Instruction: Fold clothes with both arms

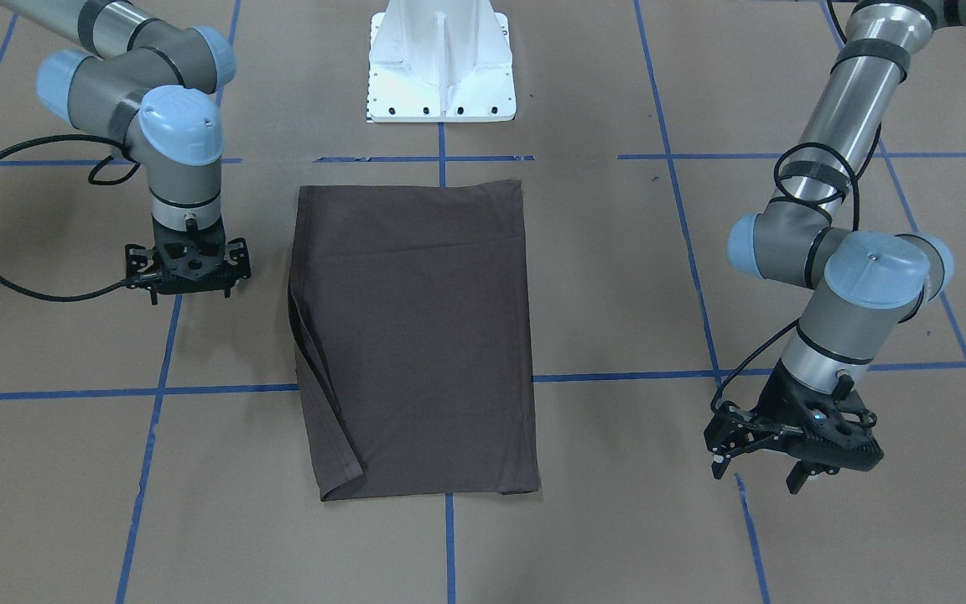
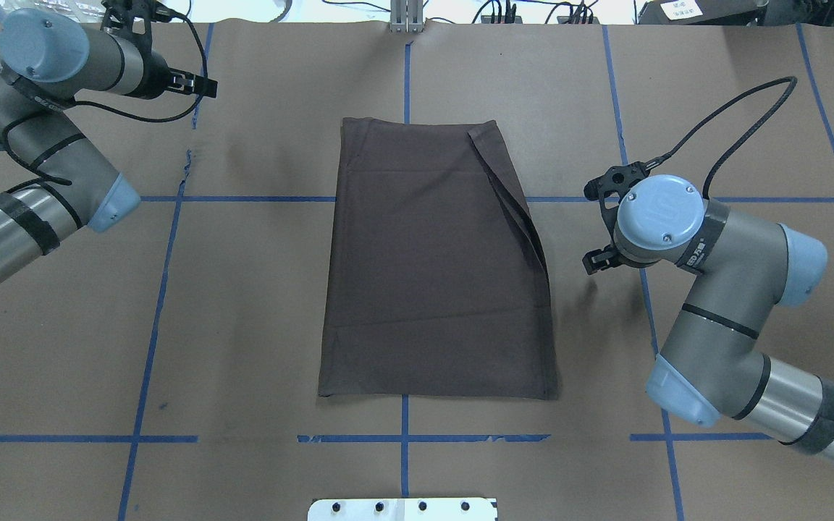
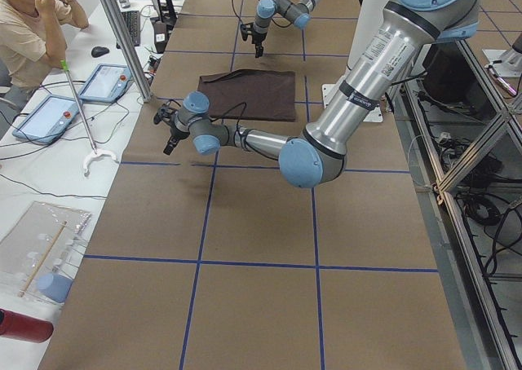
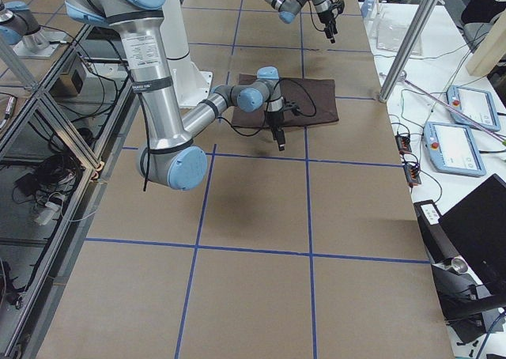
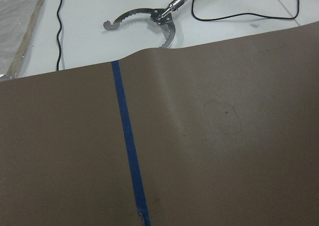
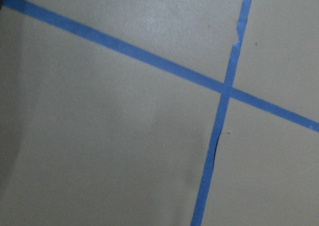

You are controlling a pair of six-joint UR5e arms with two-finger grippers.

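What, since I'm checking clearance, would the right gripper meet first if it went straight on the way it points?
Pointing down, the right gripper would likely meet the bare table paper near a blue tape cross, not the T-shirt.

No legible text (markings on right arm (image 2: 692, 253) too blurred)

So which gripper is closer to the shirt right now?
The right gripper, beside the T-shirt at its long edge with the diagonal flap. The left gripper is farther off, beyond the opposite side.
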